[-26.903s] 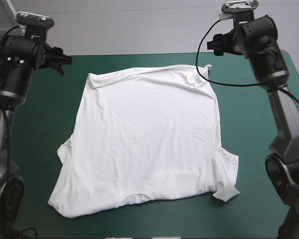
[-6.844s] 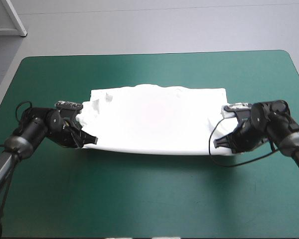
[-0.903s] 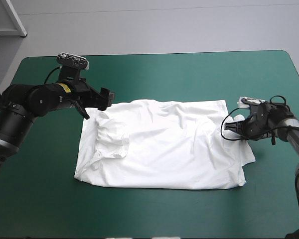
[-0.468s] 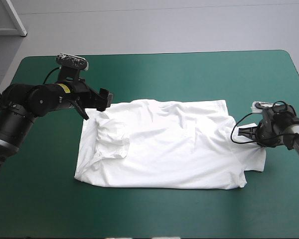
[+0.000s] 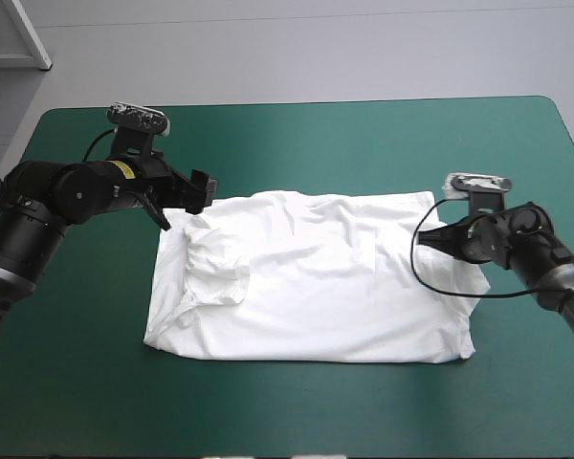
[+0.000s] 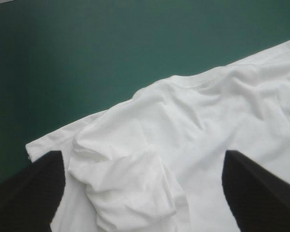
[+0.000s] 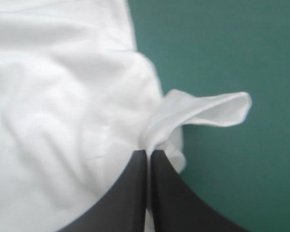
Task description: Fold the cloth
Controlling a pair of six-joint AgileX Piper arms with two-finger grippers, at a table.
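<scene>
On the teal-green cover (image 5: 297, 143), a rumpled T-shirt (image 5: 316, 277)

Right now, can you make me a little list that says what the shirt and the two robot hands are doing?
Thing: T-shirt, white, folded over, lying rumpled
Where: on the teal-green table
Left gripper: open, at the shirt's far left corner, holding nothing
Right gripper: shut on the T-shirt, pinching a fold at its right edge
Folding: not finished yet
</scene>
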